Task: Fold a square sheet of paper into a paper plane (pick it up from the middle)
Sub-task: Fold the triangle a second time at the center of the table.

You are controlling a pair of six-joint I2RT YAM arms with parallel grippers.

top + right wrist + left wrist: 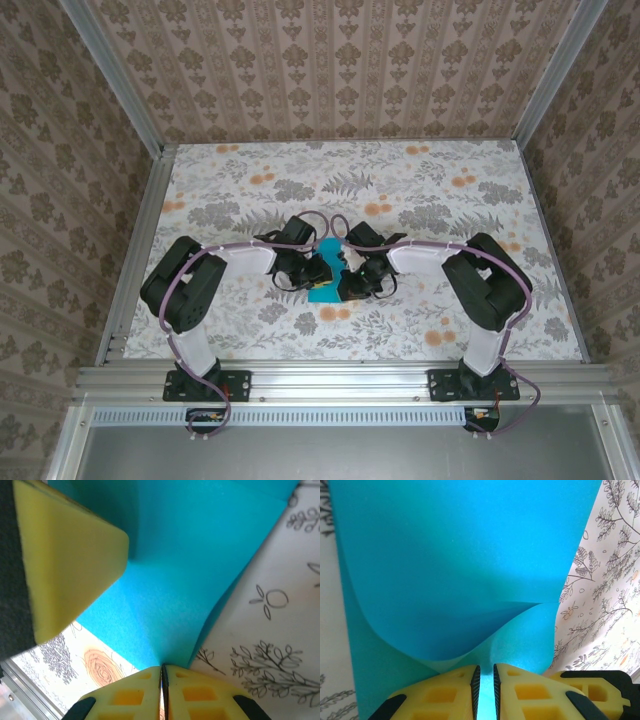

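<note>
Left gripper point(485, 672) slightly open over paper, right gripper point(163, 672) pinches it point(470, 555).

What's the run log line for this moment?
left end effector: slightly open over bright turquoise-blue square sheet of paper | right end effector: shut on same sheet | sheet: curved over floral table

Seen from above, the square sheet of paper point(323, 291) lies largely hidden beneath the left gripper point(312, 268) and the right gripper point(348, 276), whose fingertips are too small to make out. In the left wrist view, the sheet point(460, 565) runs off the top edge and the left gripper point(485, 675) is cropped at the bottom. In the right wrist view, the sheet point(190, 565) leaves the top edge. The right gripper point(163, 672) is cropped below, and a blurred yellow finger point(65, 565) is cut off by the left edge.
</note>
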